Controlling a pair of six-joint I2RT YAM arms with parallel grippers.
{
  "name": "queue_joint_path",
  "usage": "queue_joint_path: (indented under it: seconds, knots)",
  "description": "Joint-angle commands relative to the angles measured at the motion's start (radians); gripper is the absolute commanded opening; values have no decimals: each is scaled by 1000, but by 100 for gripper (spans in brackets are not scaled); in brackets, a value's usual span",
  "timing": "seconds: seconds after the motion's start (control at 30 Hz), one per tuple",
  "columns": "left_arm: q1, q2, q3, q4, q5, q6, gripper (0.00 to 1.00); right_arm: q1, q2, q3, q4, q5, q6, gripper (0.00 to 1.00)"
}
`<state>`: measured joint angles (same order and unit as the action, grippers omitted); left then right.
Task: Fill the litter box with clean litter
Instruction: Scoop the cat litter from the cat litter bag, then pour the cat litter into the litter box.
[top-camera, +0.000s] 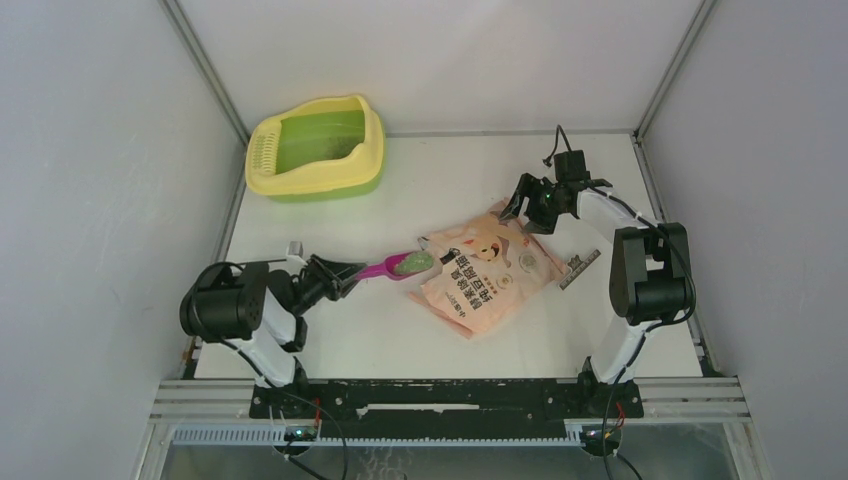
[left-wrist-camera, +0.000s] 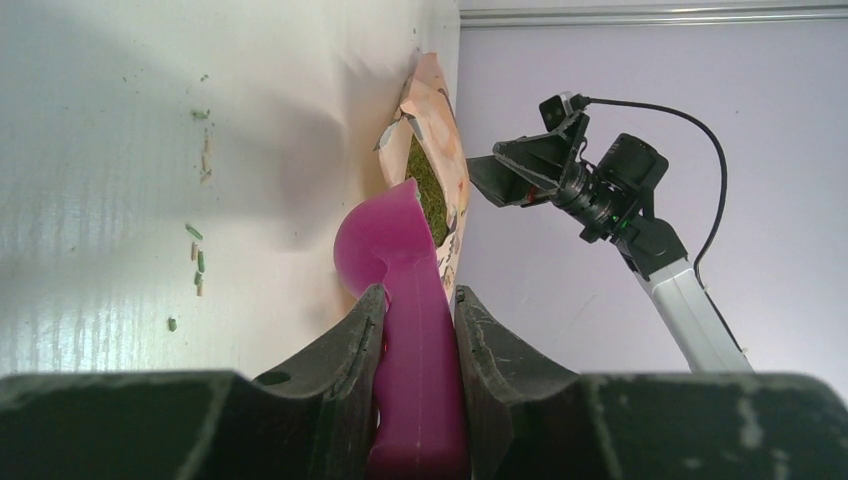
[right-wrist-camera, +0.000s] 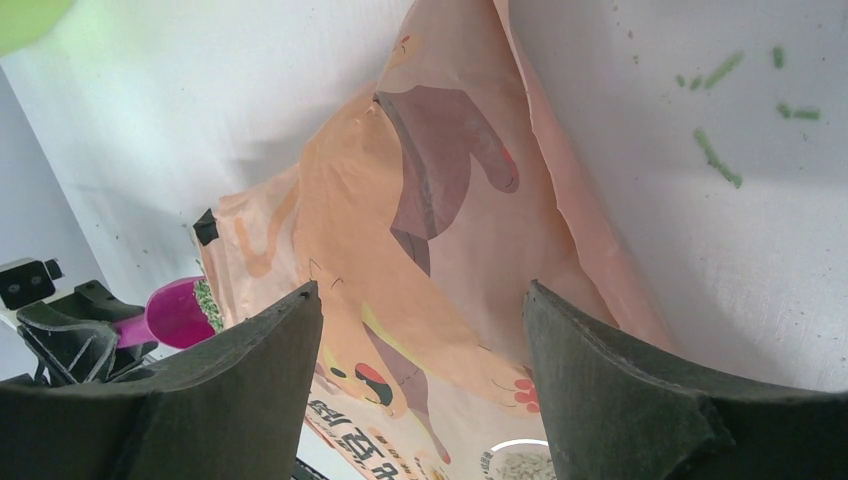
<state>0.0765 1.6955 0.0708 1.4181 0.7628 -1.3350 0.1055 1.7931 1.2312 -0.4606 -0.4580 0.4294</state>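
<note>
The litter box (top-camera: 315, 150), yellow-rimmed with a green basin, stands at the table's far left. My left gripper (top-camera: 335, 275) is shut on the handle of a magenta scoop (top-camera: 385, 268). The scoop's bowl holds greenish litter granules (top-camera: 412, 263) at the mouth of the pink-orange bag (top-camera: 490, 270). In the left wrist view my gripper (left-wrist-camera: 418, 310) clamps the scoop (left-wrist-camera: 400, 260), with litter (left-wrist-camera: 430, 190) in its bowl. My right gripper (top-camera: 520, 210) is open and empty just above the bag's far corner. In its own view it (right-wrist-camera: 420, 300) straddles the bag (right-wrist-camera: 420, 220).
Loose green pellets lie on the white table, seen in the left wrist view (left-wrist-camera: 198, 260) and the right wrist view (right-wrist-camera: 715, 155). A small grey strip (top-camera: 580, 268) lies right of the bag. Grey walls enclose the table on three sides.
</note>
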Motion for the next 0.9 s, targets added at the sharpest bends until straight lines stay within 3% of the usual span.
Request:
queue_joint_path:
  seconds: [0.0,0.87]
  knots:
    - [18,-44,-16,61,31,-1,1,3,-23,-2,35,-11,8,81]
    - [107,-250,-40,61,-62,-174,1,28,15,67,6,-26,8,81]
